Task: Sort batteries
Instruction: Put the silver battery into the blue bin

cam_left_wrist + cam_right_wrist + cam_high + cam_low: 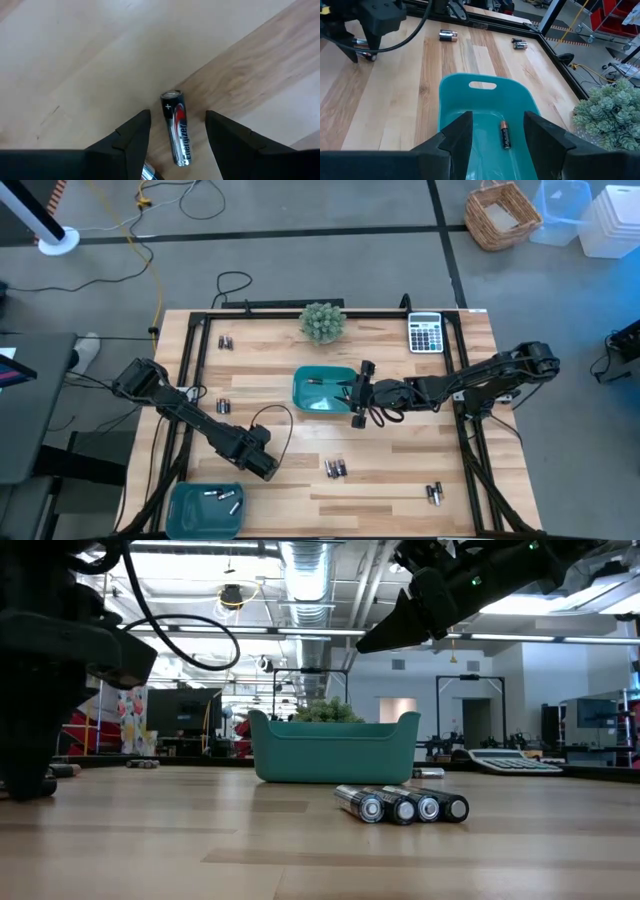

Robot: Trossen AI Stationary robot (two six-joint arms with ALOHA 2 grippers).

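Clearly, the left gripper (177, 132) is straddling an Energizer battery (176, 128) with its jaws released, not yet pinching, a small, hard, slick cylinder likely to roll unless pinched across its middle.

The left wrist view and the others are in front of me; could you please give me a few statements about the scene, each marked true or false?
1. An Energizer battery lies on the bare wood between the open fingers of the left gripper. True.
2. The right gripper hangs over the middle teal tray, which holds a battery with a copper end. True.
3. The calculator sits inside the middle teal tray. False: it lies on the table near the far right corner.
4. The teal tray at the near left corner is empty. False: it holds several batteries.
5. A small green plant stands at the far edge. True.
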